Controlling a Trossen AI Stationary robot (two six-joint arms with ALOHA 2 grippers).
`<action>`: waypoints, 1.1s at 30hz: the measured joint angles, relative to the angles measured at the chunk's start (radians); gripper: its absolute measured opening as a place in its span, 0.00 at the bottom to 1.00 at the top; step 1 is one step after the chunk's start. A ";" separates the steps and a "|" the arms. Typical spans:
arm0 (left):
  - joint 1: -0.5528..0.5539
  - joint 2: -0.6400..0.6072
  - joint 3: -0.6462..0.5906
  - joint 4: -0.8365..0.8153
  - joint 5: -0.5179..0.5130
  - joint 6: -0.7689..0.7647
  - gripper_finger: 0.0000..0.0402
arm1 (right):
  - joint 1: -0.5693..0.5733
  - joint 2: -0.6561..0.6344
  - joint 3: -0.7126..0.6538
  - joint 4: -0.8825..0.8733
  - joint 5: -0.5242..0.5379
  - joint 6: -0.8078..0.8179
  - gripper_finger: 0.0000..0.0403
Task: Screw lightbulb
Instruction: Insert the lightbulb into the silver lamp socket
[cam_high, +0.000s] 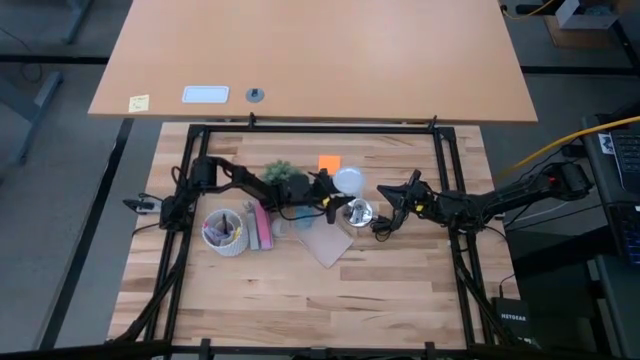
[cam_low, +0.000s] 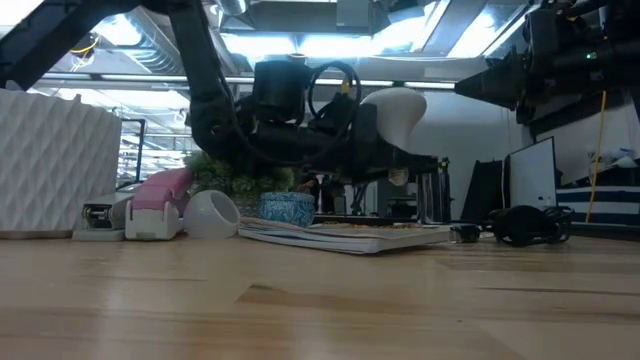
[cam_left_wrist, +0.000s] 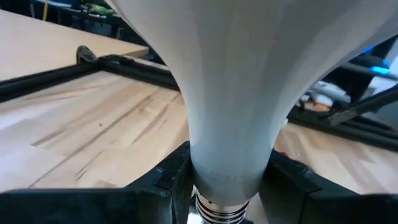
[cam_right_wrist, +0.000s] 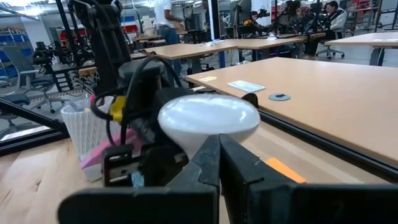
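The lightbulb (cam_high: 348, 180), a frosted white globe tapering to a pale neck and screw base, is held above the table by my left gripper (cam_high: 328, 198) at the table's middle. It also shows in the low view (cam_low: 398, 112) and fills the left wrist view (cam_left_wrist: 236, 81). The shiny silver socket disc (cam_high: 358, 212) with its black cord (cam_high: 381, 232) lies just near of the bulb. My right gripper (cam_high: 386, 212) is right of the disc, fingers shut (cam_right_wrist: 219, 155), with nothing showing between them. It points at the bulb (cam_right_wrist: 208, 118). My left gripper pinches the bulb's narrow neck (cam_left_wrist: 227, 177) between its two fingers, just above the screw base (cam_left_wrist: 217, 211). The fingers lie across the neck, coming level from the table's left. The bulb is lifted clear of the table, held about upright, with its globe (cam_low: 405, 108) up and its screw base down.
A white ribbed cup of pens (cam_high: 225, 232), a pink object (cam_high: 262, 225), a small green plant (cam_high: 280, 172), an orange note (cam_high: 329, 162) and a flat pale sheet (cam_high: 326, 244) crowd the middle. A black frame (cam_high: 320, 127) rings the wooden table.
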 joint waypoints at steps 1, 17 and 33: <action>0.002 0.001 0.000 0.017 0.013 -0.006 0.34 | 0.000 0.000 0.000 0.001 0.000 0.000 0.01; -0.088 0.001 0.042 0.023 0.050 0.035 0.34 | 0.000 0.000 0.000 0.032 0.001 -0.003 0.01; -0.082 0.005 0.183 -0.241 0.011 0.144 0.34 | 0.000 0.000 0.000 0.031 0.005 -0.005 0.01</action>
